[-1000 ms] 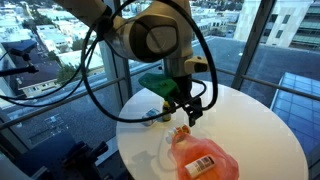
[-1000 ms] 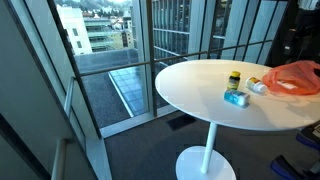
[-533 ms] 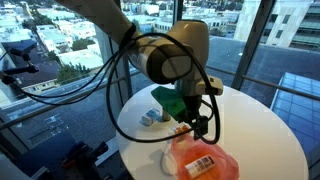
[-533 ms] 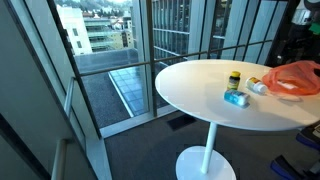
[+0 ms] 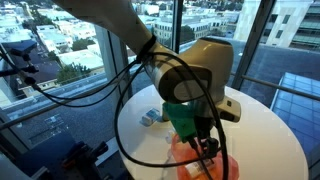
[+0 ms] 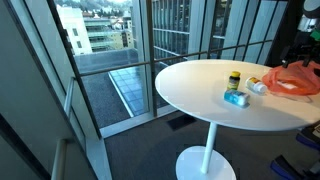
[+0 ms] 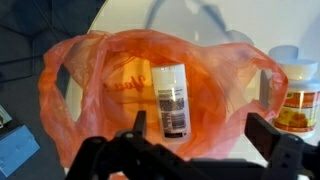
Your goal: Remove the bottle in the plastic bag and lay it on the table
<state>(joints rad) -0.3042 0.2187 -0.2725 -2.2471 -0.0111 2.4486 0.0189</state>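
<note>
An orange plastic bag lies open on the white round table. Inside it lies a white bottle with a printed label. In the wrist view my gripper hangs right over the bag's mouth, its two fingers spread wide with nothing between them. The bottle lies just past the left finger. In an exterior view the arm covers part of the bag and the gripper is down at it. The bag also shows at the table's edge in an exterior view.
A small jar with a yellow lid, a light blue box and a white container stand beside the bag. The white container sits right of the bag in the wrist view. Glass walls surround the table.
The arm has swung down and toward the bag, from above the small items to right over the bag's opening. The bag and bottle have not moved.
</note>
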